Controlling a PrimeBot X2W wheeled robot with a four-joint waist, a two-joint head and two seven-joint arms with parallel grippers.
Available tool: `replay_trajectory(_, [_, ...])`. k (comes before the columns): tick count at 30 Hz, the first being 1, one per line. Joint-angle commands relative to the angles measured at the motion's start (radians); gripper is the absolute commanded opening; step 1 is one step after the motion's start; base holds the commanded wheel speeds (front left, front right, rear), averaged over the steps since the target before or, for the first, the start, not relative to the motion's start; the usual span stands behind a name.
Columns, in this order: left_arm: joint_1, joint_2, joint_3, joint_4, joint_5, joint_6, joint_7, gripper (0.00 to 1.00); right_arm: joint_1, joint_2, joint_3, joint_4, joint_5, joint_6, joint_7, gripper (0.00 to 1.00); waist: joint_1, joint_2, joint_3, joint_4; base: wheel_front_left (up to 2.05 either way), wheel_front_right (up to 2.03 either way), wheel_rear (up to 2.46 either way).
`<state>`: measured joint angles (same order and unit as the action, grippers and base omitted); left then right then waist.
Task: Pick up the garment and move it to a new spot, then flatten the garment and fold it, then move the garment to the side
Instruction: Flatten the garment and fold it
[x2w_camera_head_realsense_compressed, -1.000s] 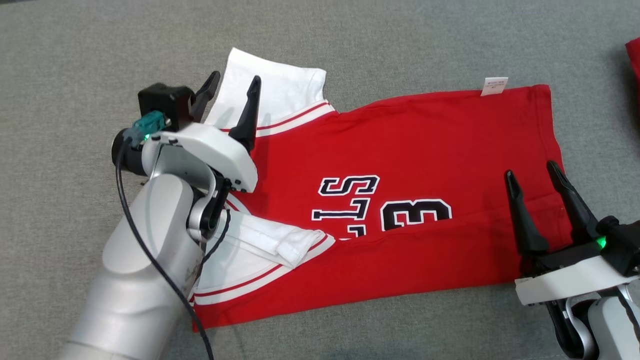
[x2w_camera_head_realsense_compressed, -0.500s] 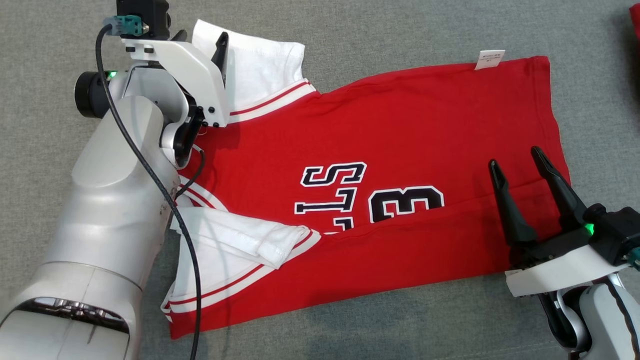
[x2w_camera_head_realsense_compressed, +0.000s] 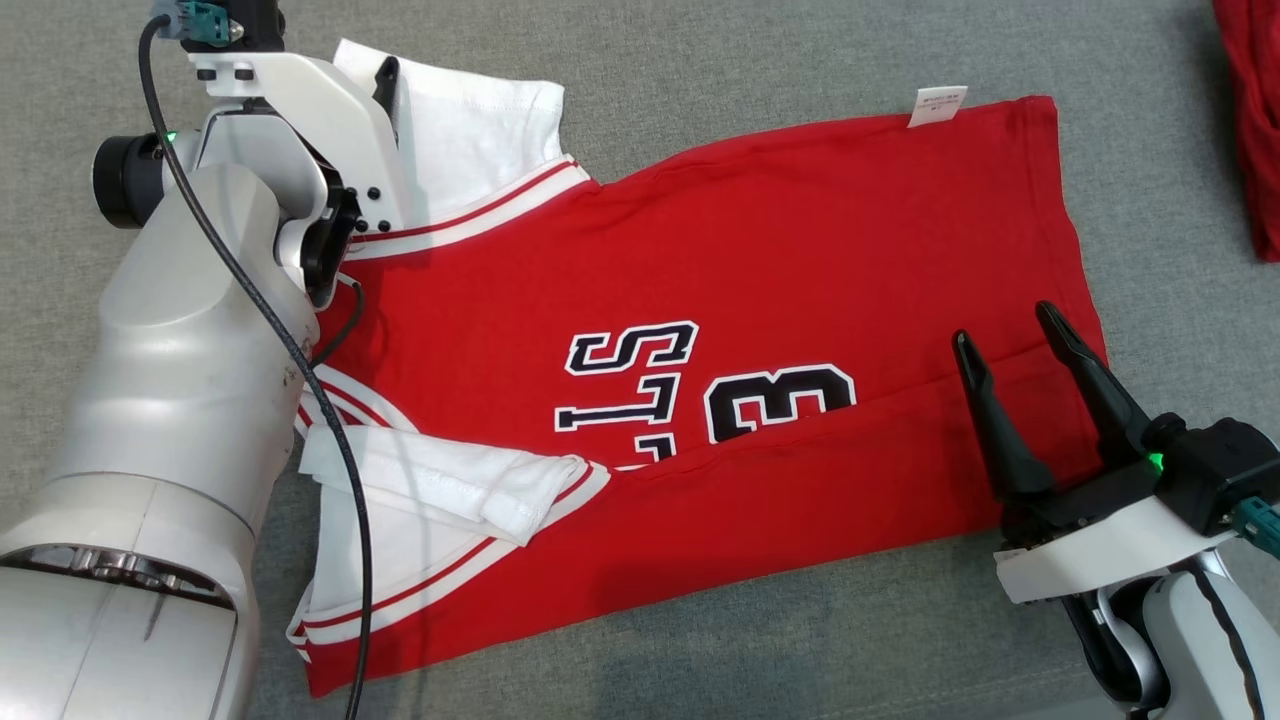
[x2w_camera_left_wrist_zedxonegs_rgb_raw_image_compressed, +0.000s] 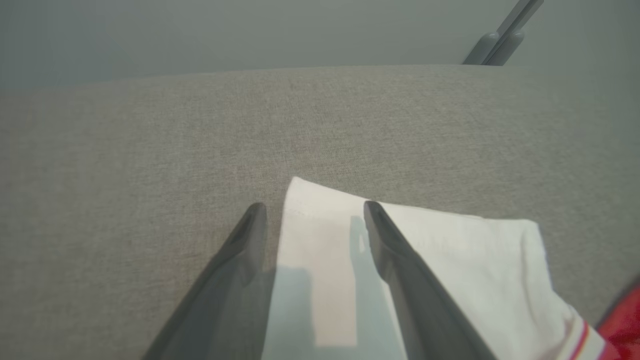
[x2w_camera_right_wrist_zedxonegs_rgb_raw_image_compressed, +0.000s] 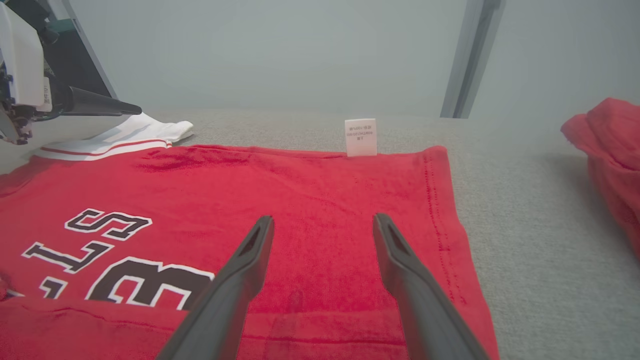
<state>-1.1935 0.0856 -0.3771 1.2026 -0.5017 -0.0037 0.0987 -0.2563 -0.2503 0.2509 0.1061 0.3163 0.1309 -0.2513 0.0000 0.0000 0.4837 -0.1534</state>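
The garment (x2w_camera_head_realsense_compressed: 760, 260) is a red jersey with white sleeves and black lettering, spread on a grey fabric surface (x2w_camera_head_realsense_compressed: 700, 60), its near long edge folded up over part of the lettering. My left gripper (x2w_camera_left_wrist_zedxonegs_rgb_raw_image_compressed: 312, 210) is open at the far white sleeve (x2w_camera_head_realsense_compressed: 470, 130). One finger stands over the sleeve and the other over bare fabric beside the sleeve's corner (x2w_camera_left_wrist_zedxonegs_rgb_raw_image_compressed: 300, 185). My right gripper (x2w_camera_head_realsense_compressed: 1003, 325) is open and empty, hovering above the jersey's hem end (x2w_camera_right_wrist_zedxonegs_rgb_raw_image_compressed: 440, 210), fingers pointing across the red cloth.
A white care tag (x2w_camera_head_realsense_compressed: 937, 105) sticks out at the jersey's far edge. Another red cloth (x2w_camera_head_realsense_compressed: 1250, 120) lies at the far right. A grey post (x2w_camera_right_wrist_zedxonegs_rgb_raw_image_compressed: 465, 60) rises behind the surface's far edge. The near sleeve (x2w_camera_head_realsense_compressed: 440, 490) lies bunched.
The head camera has shifted. My left arm has reached out farther, bringing its open fingers to the far sleeve's outer corner. The right gripper stays over the hem end.
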Motion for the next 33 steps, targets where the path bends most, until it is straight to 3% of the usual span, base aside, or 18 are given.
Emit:
replay_trajectory(1, [-0.046,0.039,0.008,-0.006,0.002,-0.006,-0.019,1.0,0.019,-0.013,0.012,-0.025,0.007,0.0,-0.01,1.0,0.0,0.0,0.013,-0.008,0.0,0.0,0.0])
replay_trajectory(6, [-0.068,0.042,-0.004,0.027,0.007,-0.014,-0.033,1.0,0.019,-0.009,0.008,-0.029,0.006,0.0,-0.01,1.0,0.0,0.0,0.03,-0.017,0.0,0.0,0.0])
replay_trajectory(12, [-0.08,0.048,-0.013,0.047,0.01,-0.016,-0.045,0.76,0.017,-0.003,0.009,-0.03,0.002,0.0,-0.01,1.0,0.0,0.0,0.039,-0.021,0.0,0.0,0.0])
replay_trajectory(15, [-0.082,0.051,-0.016,0.055,0.008,-0.019,-0.055,0.74,0.016,-0.003,0.011,-0.027,0.0,0.0,-0.01,1.0,0.0,0.0,0.04,-0.021,0.0,0.0,0.0])
replay_trajectory(16, [-0.082,0.052,-0.017,0.058,0.008,-0.021,-0.057,0.59,0.016,-0.004,0.011,-0.027,0.0,0.0,-0.01,1.0,0.0,0.0,0.04,-0.022,0.0,0.0,0.0])
replay_trajectory(19, [-0.086,0.054,-0.02,0.063,0.006,-0.026,-0.065,0.0,0.014,-0.005,0.013,-0.028,0.0,0.0,-0.01,1.0,0.0,0.0,0.045,-0.024,0.0,0.0,0.0])
replay_trajectory(29, [-0.121,0.057,-0.013,0.066,-0.02,-0.07,-0.126,0.0,-0.043,-0.008,0.0,-0.011,0.03,0.0,-0.01,1.0,0.0,0.0,0.061,-0.019,0.0,0.0,0.0])
replay_trajectory(33, [-0.144,0.059,-0.005,0.058,-0.043,-0.098,-0.123,0.0,-0.14,-0.04,0.024,0.08,0.108,0.0,-0.008,1.0,0.0,0.0,0.066,-0.013,0.0,0.0,0.0])
